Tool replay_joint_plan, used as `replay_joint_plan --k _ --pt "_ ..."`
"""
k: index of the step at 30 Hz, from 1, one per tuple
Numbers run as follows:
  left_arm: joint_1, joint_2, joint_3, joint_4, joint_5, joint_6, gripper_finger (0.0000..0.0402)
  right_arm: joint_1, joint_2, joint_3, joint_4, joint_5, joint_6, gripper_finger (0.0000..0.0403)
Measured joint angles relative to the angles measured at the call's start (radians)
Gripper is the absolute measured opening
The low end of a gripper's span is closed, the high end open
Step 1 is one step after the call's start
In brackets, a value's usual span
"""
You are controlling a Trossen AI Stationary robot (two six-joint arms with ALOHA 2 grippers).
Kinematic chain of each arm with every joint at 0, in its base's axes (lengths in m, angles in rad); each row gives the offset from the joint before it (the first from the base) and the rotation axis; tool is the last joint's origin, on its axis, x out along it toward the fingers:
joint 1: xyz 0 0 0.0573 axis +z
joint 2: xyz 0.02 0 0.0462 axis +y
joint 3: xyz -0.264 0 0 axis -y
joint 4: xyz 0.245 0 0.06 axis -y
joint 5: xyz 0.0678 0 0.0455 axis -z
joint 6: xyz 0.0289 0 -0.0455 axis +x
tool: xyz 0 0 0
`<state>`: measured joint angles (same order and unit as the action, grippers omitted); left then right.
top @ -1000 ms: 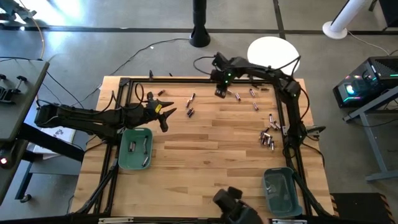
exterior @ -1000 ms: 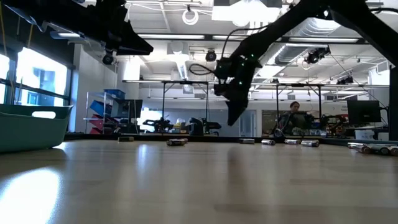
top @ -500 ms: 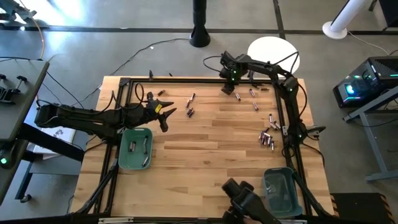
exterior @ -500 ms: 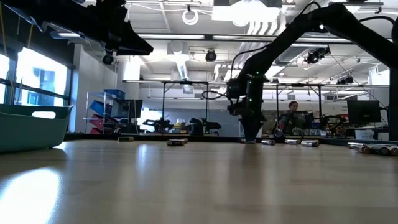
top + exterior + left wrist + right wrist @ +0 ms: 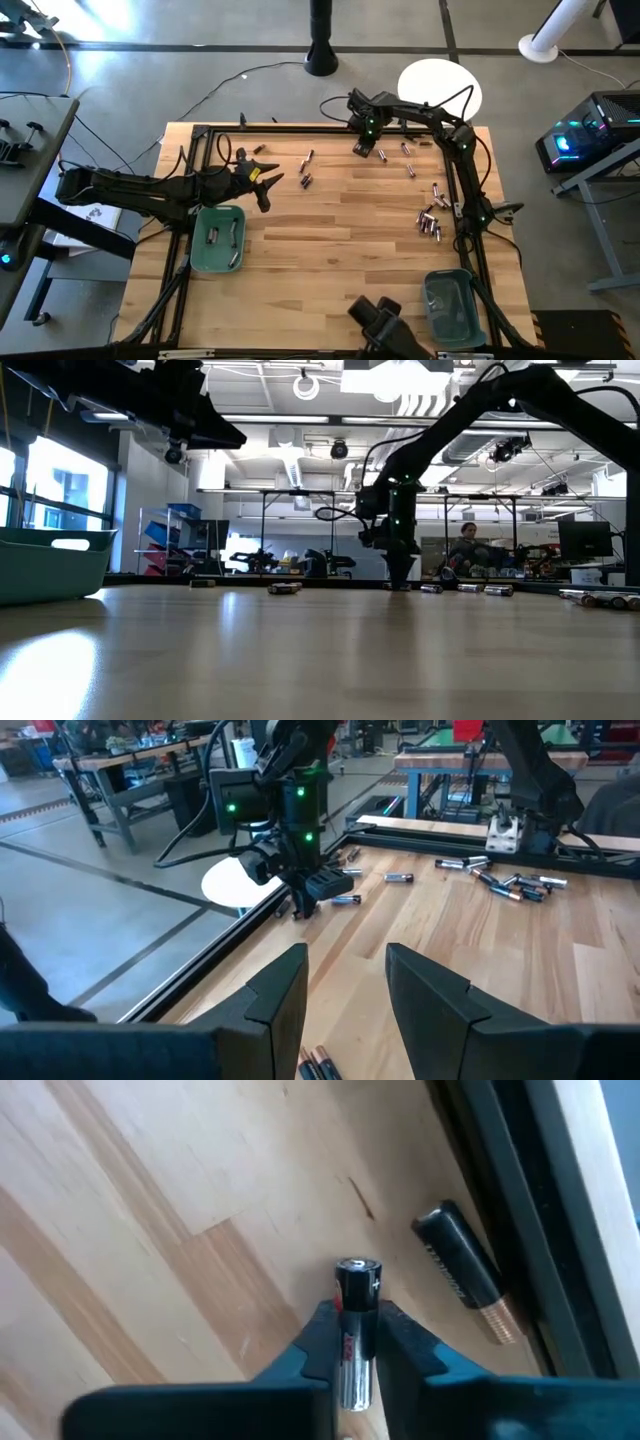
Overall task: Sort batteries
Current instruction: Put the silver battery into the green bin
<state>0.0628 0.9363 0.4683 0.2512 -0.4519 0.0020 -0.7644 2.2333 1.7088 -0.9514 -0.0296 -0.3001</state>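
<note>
While batteries lie in left teal bin, right bin contents unclear.

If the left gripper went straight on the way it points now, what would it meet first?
Probably the right gripper, closed on a battery across the table. Between it and the left gripper the wood looks bare but for a few batteries, though depth is uncertain.
</note>
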Motion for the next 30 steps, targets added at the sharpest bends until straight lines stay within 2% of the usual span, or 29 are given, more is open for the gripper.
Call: replay_joint_plan --k 4,11,14,18,19,25,30 --pt "0.000 0.001 0.000 -0.011 0.000 -0.001 0.0129 0.015 -0.012 -0.003 0.004 -0.016 0.007 0.0026" --pt "0.000 0.037 0.001 -0.009 -0.001 -0.002 0.0129 0.110 -0.114 -0.007 0.139 -0.177 -0.022 0.0019" --pt "0.000 0.067 0.001 0.010 -0.003 -0.017 0.0129 0.149 -0.184 -0.077 0.249 -0.262 -0.032 0.0019" --pt "0.000 0.115 0.001 0.046 -0.003 -0.018 0.0129 0.185 -0.311 -0.276 0.518 -0.488 0.051 0.0019" --pt "0.000 0.126 0.001 0.059 -0.003 -0.017 0.0129 0.193 -0.346 -0.337 0.596 -0.517 0.076 0.0019" --pt "0.002 0.225 0.001 0.222 -0.003 -0.011 0.0129 0.312 -0.523 -0.638 1.089 -0.541 0.200 0.0019" --pt "0.003 0.300 0.001 0.331 -0.003 -0.009 0.0129 0.386 -0.573 -0.850 1.494 -0.523 0.298 0.0019"
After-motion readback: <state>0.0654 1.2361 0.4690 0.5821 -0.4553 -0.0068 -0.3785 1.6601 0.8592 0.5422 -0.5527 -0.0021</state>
